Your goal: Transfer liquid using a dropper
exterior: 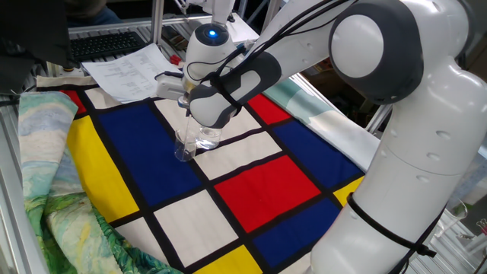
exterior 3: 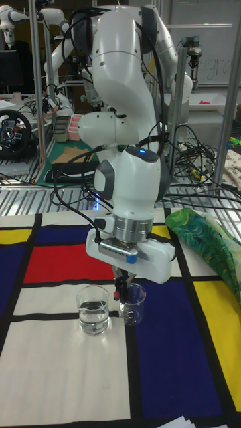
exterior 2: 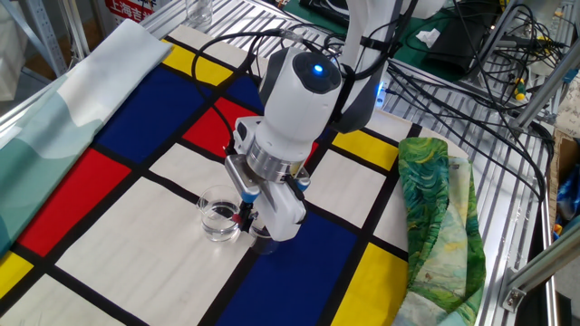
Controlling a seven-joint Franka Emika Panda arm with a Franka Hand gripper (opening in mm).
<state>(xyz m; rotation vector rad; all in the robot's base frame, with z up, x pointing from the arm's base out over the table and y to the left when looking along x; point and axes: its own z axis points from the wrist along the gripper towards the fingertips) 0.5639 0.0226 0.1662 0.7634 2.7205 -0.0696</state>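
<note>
My gripper (exterior 3: pixel 123 281) points straight down, shut on the dropper (exterior 3: pixel 119 293), whose small red bulb shows between the fingers. The dropper's clear tube (exterior: pixel 187 125) reaches down into the small glass beaker (exterior 3: pixel 134 304). In the other fixed view the gripper (exterior 2: pixel 249 217) hides most of that beaker. Just beside it stands a wider glass beaker (exterior 3: pixel 93 309) holding colourless liquid (exterior 3: pixel 93 315) in its lower part. This wider beaker (exterior 2: pixel 217 215) rests on a white square of the cloth. I cannot tell whether the tube holds any liquid.
A cloth of red, blue, yellow and white squares (exterior 2: pixel 109 226) covers the table. A green patterned cloth (exterior 2: pixel 435 217) lies bunched along one side. Papers (exterior: pixel 125 68) and a keyboard (exterior: pixel 106 44) sit past the far edge. Another glass (exterior 2: pixel 198 11) stands at a far corner.
</note>
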